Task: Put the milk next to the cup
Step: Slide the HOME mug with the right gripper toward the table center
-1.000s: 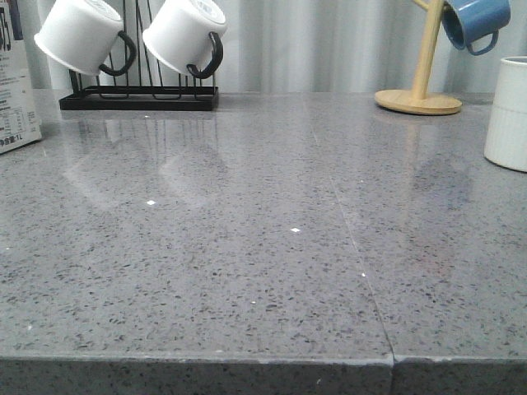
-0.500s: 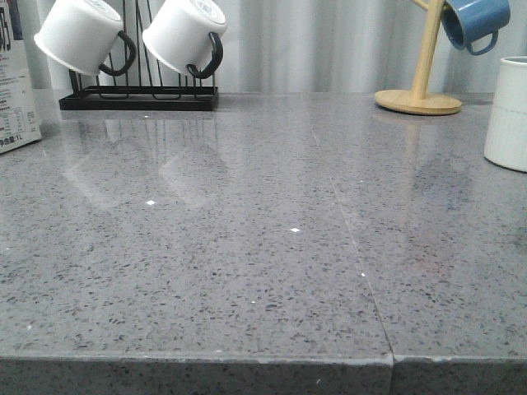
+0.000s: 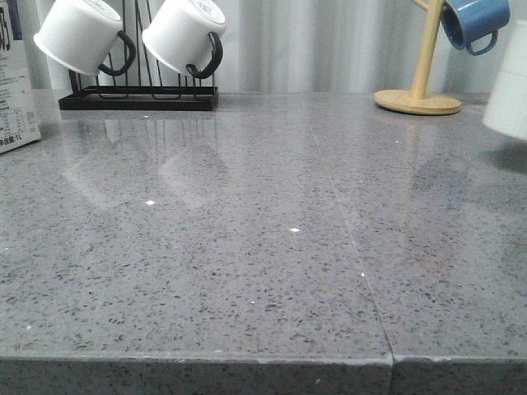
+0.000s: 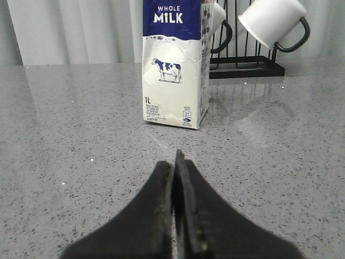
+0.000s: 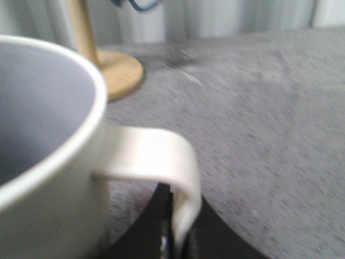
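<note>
The milk (image 4: pixel 173 62) stands tall and upright on the table (image 4: pixel 70 140), straight ahead of the left gripper (image 4: pixel 176 162), whose fingers are closed and hold nothing. The right gripper (image 5: pixel 178 237) pinches the handle of the cup (image 5: pixel 48 162), off the table at the right edge

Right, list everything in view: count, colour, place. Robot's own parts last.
milk carton: one, white with dark blue top, upright at table's far left
cup: one, white, at the right edge, lifted and tilted, handle held
mugs: two, white with black handles, hung on a rack
rack: one, black, back left
blue mug: one, hung on a wooden stand
wooden stand: one, tan, back right
table: one, grey speckled
left gripper: black, shut, empty
right gripper: black, shut on cup's handle
</note>
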